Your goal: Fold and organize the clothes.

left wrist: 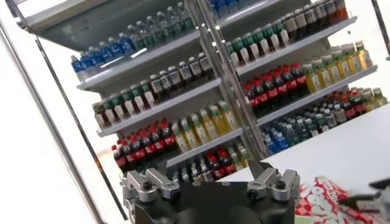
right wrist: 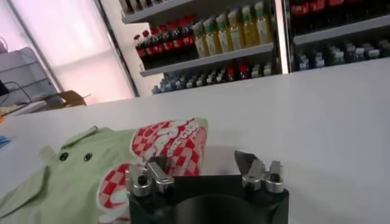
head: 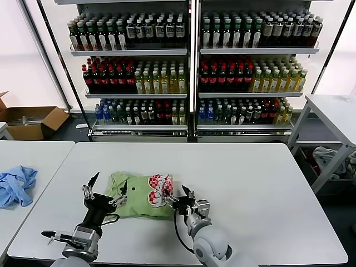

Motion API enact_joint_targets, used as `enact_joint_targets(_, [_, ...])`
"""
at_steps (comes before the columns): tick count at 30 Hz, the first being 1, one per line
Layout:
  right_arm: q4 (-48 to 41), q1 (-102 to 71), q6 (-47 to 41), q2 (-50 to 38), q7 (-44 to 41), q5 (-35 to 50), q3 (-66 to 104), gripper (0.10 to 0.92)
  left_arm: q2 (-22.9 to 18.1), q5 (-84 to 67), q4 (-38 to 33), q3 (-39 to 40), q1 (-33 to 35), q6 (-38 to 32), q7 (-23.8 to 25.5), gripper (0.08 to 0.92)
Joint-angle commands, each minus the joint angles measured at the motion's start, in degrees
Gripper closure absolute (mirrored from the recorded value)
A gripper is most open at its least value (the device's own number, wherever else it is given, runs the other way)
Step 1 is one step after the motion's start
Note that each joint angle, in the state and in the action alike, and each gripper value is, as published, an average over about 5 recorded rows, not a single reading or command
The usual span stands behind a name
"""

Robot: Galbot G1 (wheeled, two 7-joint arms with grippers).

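The clothes, one light green polo shirt (head: pixel 139 201), lie folded on the white table (head: pixel 250 183), the red-and-white checkered logo (head: pixel 158 189) facing up at the shirt's right end. My left gripper (head: pixel 107 188) hovers open over the shirt's left edge, nothing between its fingers (left wrist: pixel 152 181). My right gripper (head: pixel 177 196) is open at the shirt's right edge. In the right wrist view one fingertip (right wrist: pixel 155 171) is over the logo (right wrist: pixel 170 143) and the other over bare table. The collar and dark buttons (right wrist: pixel 73 156) show in that view.
A light blue garment (head: pixel 16 186) lies on the separate table to the left. Shelves of bottles (head: pixel 189 67) stand behind the table. A cardboard box (head: pixel 33 119) sits on the floor at far left, and another table (head: pixel 334 111) stands at right.
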Motion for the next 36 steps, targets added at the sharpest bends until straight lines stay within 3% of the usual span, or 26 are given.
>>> enact_joint_targets(1, [-8.57,2.04,1.54,4.88,-0.68,-2.11,-1.62,0.336,-0.17,0.11,0.39,-0.22,1.25,-1.17,0.49,0.177])
enact_joint_targets(12, [-7.27,1.71,2.51,4.63,-0.40,-2.91,-1.77,0.657,-0.01,0.02,-0.32,-0.43,1.85,-1.25,0.52,0.177])
enact_joint_targets(20, [2.37,-2.56,2.77,-2.14,-1.37,-5.54,3.32,0.864,-0.23,-0.72,-1.00,-0.45,2.66,-1.39,0.03,0.177])
enact_joint_targets(27, [8.55,-9.87,2.70,-11.07,-4.77,-5.13,17.28,0.875,0.09,-0.96,-1.76,-0.58,3.42,-1.85,-0.51,0.177])
enact_joint_targets(36, [3.36,-15.18,6.23,-16.37,-8.96,-5.49,26.56,0.875,-0.04,-0.82,-1.68,0.20,3.38,-1.86,-0.30,0.177])
